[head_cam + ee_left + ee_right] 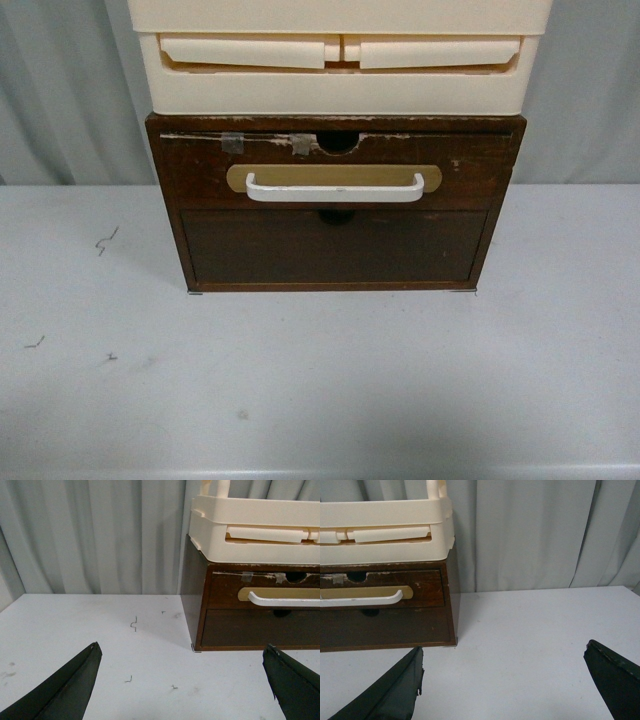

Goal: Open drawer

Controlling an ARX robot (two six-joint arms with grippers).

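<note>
The drawer sits shut beneath cream plastic drawers, its white handle ahead of and between the pincers, well apart from both. Left pincer and right pincer gape wide above the white table.

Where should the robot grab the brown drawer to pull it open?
By the white handle, near its middle. The bar runs level across the drawer front and stands out from the tan plate, so a finger can probably slip above and below it. Come straight from the front, since the drawer faces that way and the cream box sits on top.
</note>
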